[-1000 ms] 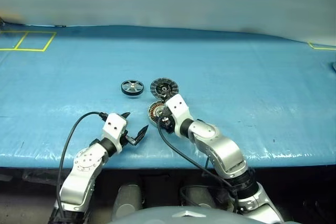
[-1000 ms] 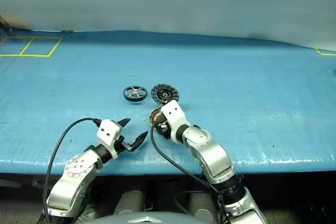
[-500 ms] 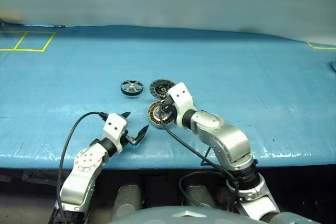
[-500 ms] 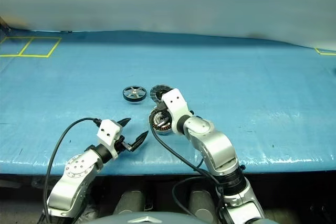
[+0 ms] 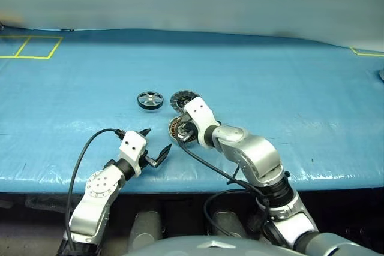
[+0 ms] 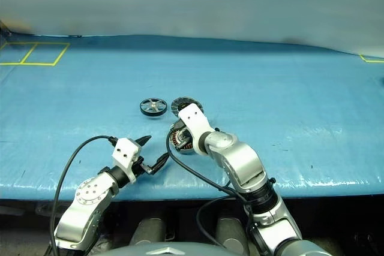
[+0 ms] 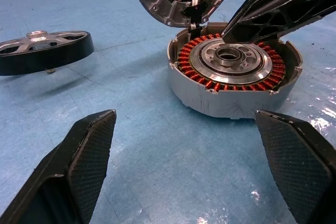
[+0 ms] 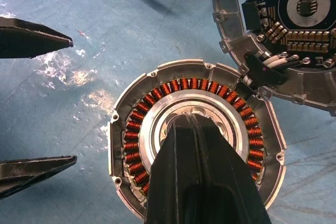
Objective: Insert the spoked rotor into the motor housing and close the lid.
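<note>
- Right arm bent in from the right across the blue table (image 5: pixel 312 88), wrist pitched steeply down, right gripper (image 8: pixel 202 145) hanging over the middle of the motor housing (image 7: pixel 233 74).
- Right fingers (image 8: pixel 205 182) pressed together into one black wedge with nothing between them, tip over the grey hub inside the ring of copper windings; contact with the hub cannot be told.
- Left arm bent at the near edge of the table, forearm rising from below, left gripper (image 5: pixel 154 146) pointing forward and slightly towards the right, held low near the table.
- Left fingers (image 7: pixel 86 150) spread wide apart and empty, aimed at the motor housing, which sits beyond them without touching.
- Motor housing lying flat and open on the table, near the centre and close to the robot.
- Lid (image 8: pixel 294 30) just beyond the housing, tilted with its inner face and dark centre showing, joined to the housing rim by short wires.
- Spoked rotor (image 5: pixel 150 99) flat on the table, left of the lid and apart from it.
- Compared with a second ago: right fingers closed from partly open, right wrist turned slightly and still above the housing; left arm and the three parts unchanged.
</note>
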You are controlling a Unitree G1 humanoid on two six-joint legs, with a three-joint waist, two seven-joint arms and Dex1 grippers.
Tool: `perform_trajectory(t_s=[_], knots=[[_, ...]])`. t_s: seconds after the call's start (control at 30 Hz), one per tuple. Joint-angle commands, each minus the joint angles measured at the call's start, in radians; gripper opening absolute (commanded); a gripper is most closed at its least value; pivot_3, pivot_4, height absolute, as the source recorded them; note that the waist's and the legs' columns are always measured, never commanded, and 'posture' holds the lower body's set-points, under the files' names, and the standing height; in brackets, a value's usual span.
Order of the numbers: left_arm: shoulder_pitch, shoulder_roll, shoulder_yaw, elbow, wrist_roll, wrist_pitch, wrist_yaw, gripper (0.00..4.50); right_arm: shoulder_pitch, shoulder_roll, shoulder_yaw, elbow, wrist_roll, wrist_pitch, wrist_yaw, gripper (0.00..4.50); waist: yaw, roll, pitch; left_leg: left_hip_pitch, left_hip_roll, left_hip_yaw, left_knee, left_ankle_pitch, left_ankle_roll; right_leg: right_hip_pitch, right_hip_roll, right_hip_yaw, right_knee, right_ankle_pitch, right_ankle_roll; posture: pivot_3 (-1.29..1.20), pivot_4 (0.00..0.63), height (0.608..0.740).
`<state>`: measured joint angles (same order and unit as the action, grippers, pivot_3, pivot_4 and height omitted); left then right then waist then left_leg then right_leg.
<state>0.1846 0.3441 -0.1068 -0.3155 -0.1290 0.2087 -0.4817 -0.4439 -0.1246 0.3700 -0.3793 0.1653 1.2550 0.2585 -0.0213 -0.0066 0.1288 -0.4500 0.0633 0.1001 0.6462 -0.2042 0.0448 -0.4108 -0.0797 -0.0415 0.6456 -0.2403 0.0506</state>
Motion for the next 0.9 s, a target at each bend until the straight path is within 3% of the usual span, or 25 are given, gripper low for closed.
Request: perform_trajectory(t_s=[0.03, 0.9], knots=[[0.000, -0.003, -0.003, -0.008, 0.001, -0.025, -0.001, 4.50, -0.008, 0.001, 0.006, -0.011, 0.005, 0.008, -0.003, 0.02, 0.000, 0.000, 0.000, 0.000, 0.000, 0.000, 0.000, 0.000, 0.000, 0.000, 0.000, 0.000, 0.000, 0.000, 0.000, 0.00, 0.150, 0.740], [0.012, -0.015, -0.005, -0.004, 0.008, -0.025, 0.013, 4.50, -0.035, -0.066, 0.055, 0.022, -0.022, 0.013, -0.012, 0.02, 0.000, 0.000, 0.000, 0.000, 0.000, 0.000, 0.000, 0.000, 0.000, 0.000, 0.000, 0.000, 0.000, 0.000, 0.000, 0.00, 0.150, 0.740]])
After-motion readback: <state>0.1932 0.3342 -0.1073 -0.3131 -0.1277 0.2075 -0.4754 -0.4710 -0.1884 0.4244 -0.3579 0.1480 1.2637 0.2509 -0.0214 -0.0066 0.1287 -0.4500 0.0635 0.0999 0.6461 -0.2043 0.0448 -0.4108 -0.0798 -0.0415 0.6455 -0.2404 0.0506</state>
